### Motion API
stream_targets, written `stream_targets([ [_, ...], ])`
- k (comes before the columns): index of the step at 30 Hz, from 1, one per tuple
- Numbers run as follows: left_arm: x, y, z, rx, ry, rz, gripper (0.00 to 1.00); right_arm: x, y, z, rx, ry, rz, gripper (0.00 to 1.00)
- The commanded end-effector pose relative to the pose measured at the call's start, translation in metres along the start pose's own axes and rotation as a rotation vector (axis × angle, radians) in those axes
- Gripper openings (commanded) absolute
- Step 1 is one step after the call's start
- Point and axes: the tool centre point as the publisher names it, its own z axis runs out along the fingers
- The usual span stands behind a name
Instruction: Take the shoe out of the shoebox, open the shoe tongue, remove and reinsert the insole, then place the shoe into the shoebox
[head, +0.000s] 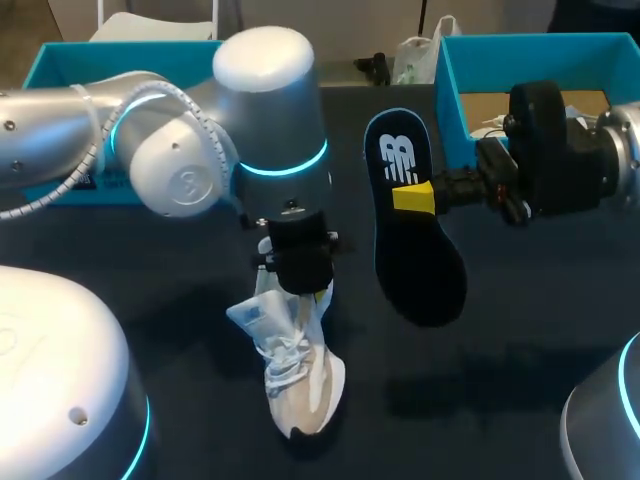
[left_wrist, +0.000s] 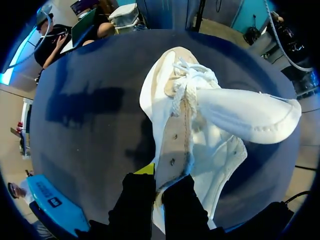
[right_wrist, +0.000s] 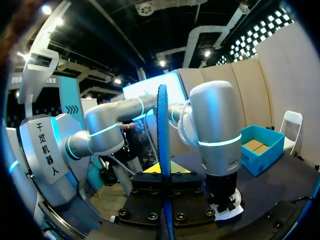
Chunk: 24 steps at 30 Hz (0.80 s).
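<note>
Head view, tabletop (head: 520, 330): dark, with both my arms over it.
shoe (head: 300, 385): white, lying about mid-tabletop with its toe toward the near edge, outside both boxes.
tongue (left_wrist: 250, 112): folded out and away from the laces (left_wrist: 187, 82), so the shoe's mouth stands open.
left gripper (head: 300, 270): points straight down at the heel end of the shoe. In the left wrist view my fingers (left_wrist: 135, 200) are clamped on the eyelet strip (left_wrist: 172, 145) of the side wall, one outside and one inside.
insole (head: 420, 260): black with a blue rim, out of the shoe and held in the air toward the far right of the tabletop, between shoe and shoebox.
right gripper (head: 415, 197): comes in from the right edge and is closed on the insole at about mid-length. In the right wrist view the insole stands edge-on between my fingertips (right_wrist: 150, 169).
shoebox (head: 450, 85): teal and open, at the far right corner. Its brown floor shows, with something pale inside that I cannot make out.
second teal box (head: 60, 65): at the far left corner, partly behind my left arm (head: 200, 150). It is open, with brown cardboard inside in the right wrist view.
</note>
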Motion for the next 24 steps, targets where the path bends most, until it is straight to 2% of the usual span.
stream_targets([
  [1, -0.015, 0.003, 0.016, 0.005, 0.01, 0.008, 0.0, 0.0, 0.0, 0.002, 0.001, -0.001, 0.001, 0.0],
  [15, -0.044, 0.008, 0.045, 0.007, 0.021, 0.036, 0.0, 0.0, 0.0, 0.002, 0.001, -0.001, 0.001, 0.0],
  [16, -0.045, 0.008, 0.045, 0.016, 0.017, 0.039, 0.09, 0.0, 0.0, 0.002, 0.001, -0.001, 0.001, 0.0],
  [17, -0.047, 0.009, 0.046, 0.016, 0.014, 0.039, 0.31, 0.0, 0.0, 0.002, 0.001, -0.001, 0.001, 0.0],
  [18, -0.048, 0.01, 0.046, 0.015, 0.009, 0.036, 0.42, 0.0, 0.0, 0.002, 0.001, -0.001, 0.001, 0.0],
  [19, -0.049, 0.01, 0.045, 0.014, 0.005, 0.032, 0.48, 0.0, 0.0, 0.002, 0.001, -0.001, 0.001, 0.0],
  [20, -0.051, 0.012, 0.043, 0.027, -0.005, 0.03, 0.95, 0.0, 0.0, 0.002, 0.001, -0.001, 0.001, 0.0],
  [21, -0.051, 0.013, 0.041, 0.029, -0.009, 0.025, 1.0, 0.0, 0.0, 0.002, 0.001, -0.001, 0.001, 0.0],
  [24, -0.047, 0.017, 0.027, 0.03, -0.062, 0.021, 1.0, 0.0, 0.0, 0.002, 0.001, -0.001, 0.001, 0.0],
])
